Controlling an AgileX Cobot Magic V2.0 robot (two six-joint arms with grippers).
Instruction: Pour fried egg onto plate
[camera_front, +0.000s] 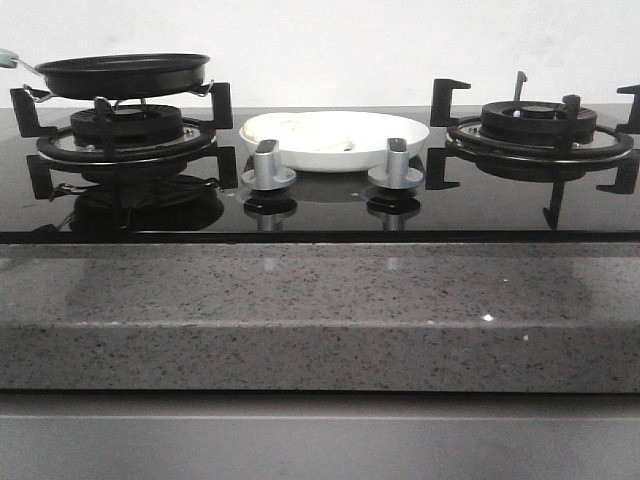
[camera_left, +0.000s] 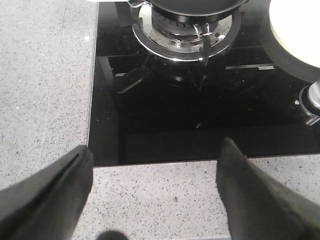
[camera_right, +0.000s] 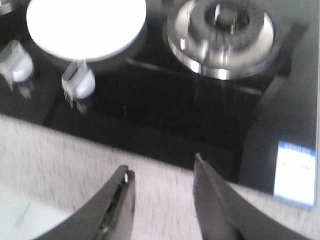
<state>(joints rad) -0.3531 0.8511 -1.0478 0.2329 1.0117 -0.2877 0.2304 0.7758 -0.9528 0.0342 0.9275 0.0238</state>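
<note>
A wide, shallow, glossy white round plate (camera_front: 335, 140) sits on the black glass hob (camera_front: 320, 205) midway between the two burners, just behind the pair of grey metal knobs (camera_front: 268, 166). Inside it lies the flat, pale cream fried egg (camera_front: 315, 141), only faintly distinct from the dish. The round black frying pan (camera_front: 122, 75) rests on the black pan support of the left burner (camera_front: 125, 125), its pale handle running off the left edge of the front view. The right burner (camera_front: 540, 125) carries nothing. The hob is set into a speckled grey stone bench (camera_front: 320, 310). The left gripper (camera_left: 155, 192) hangs above the front edge of the bench near the left burner, its dark fingers spread wide with nothing between them. The right gripper (camera_right: 162, 197) is likewise parted and empty, over the bench edge in front of the right burner; that view is blurred
</note>
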